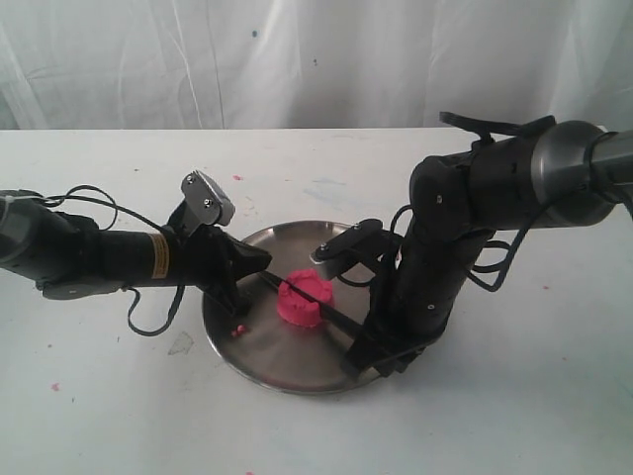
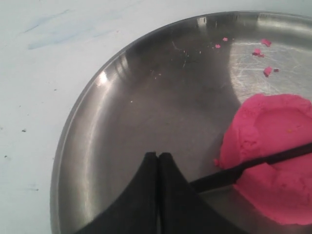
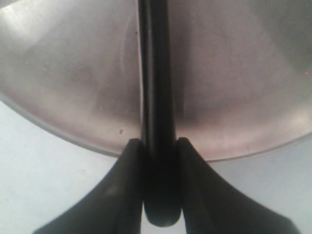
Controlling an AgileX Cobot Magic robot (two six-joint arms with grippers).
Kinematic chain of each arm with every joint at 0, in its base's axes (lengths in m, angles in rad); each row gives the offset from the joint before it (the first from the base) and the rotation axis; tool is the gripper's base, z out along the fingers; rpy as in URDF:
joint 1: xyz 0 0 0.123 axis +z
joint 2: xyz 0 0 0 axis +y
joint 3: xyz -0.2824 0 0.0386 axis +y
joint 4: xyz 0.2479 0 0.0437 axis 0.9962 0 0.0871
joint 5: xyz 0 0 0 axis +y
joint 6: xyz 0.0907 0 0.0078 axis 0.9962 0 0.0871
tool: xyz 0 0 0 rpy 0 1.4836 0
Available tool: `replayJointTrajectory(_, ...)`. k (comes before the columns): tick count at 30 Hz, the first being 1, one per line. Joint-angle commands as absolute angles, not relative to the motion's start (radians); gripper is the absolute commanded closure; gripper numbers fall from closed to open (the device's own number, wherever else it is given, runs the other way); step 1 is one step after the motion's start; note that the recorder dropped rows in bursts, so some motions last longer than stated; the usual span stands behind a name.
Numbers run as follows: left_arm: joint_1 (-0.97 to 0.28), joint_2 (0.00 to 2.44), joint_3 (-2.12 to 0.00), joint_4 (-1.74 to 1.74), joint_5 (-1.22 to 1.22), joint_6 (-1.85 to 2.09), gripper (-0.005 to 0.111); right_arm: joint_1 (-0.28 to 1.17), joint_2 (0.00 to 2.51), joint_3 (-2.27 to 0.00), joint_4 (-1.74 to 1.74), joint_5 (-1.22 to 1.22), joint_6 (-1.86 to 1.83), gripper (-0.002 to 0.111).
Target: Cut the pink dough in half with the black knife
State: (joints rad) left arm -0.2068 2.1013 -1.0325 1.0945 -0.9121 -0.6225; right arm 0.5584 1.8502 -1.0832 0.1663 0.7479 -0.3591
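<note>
Right gripper (image 3: 158, 146): fingers (image 3: 122, 185) parted only by the width of the black knife (image 3: 156, 87), clamped on its handle near the butt end. The handle runs straight out from between the fingers, over the steel plate (image 3: 63, 73); the plate rim passes just beyond the fingertips.

Left gripper (image 2: 158, 157): fingers (image 2: 141, 195) pressed together, no gap visible, nothing between them. They sit over the plate (image 2: 146, 97), tips just beside the knife blade (image 2: 243, 168); contact with the blade cannot be told.

Pink dough (image 2: 273, 156): one piece, on the plate just beyond the left fingertips. The blade lies across its top.

Left wrist and exterior views: pink crumbs (image 2: 261, 51) scattered past the dough. Right wrist view: dough not visible. Exterior view only: knife (image 1: 336, 319) spans from the right gripper (image 1: 371, 356) across the dough (image 1: 305, 297) toward the left gripper (image 1: 259, 262).
</note>
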Motion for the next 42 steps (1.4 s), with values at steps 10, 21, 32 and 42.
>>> replayJointTrajectory(10,-0.211,2.106,-1.025,1.107,-0.926,-0.62,0.107,0.557,1.857,-1.086,0.179,0.709,-0.356,0.108)
replayJointTrajectory(21,-0.211,2.106,-1.025,1.107,-0.922,-0.62,0.107,0.557,1.857,-1.086,0.183,0.709,-0.356,0.108)
replayJointTrajectory(32,-0.211,2.106,-1.025,1.107,-0.922,-0.62,0.107,0.557,1.857,-1.086,0.186,0.709,-0.356,0.108)
replayJointTrajectory(42,-0.211,2.106,-1.025,1.115,-0.851,-0.62,0.107,0.557,1.857,-1.086,0.191,0.689,-0.356,0.108)
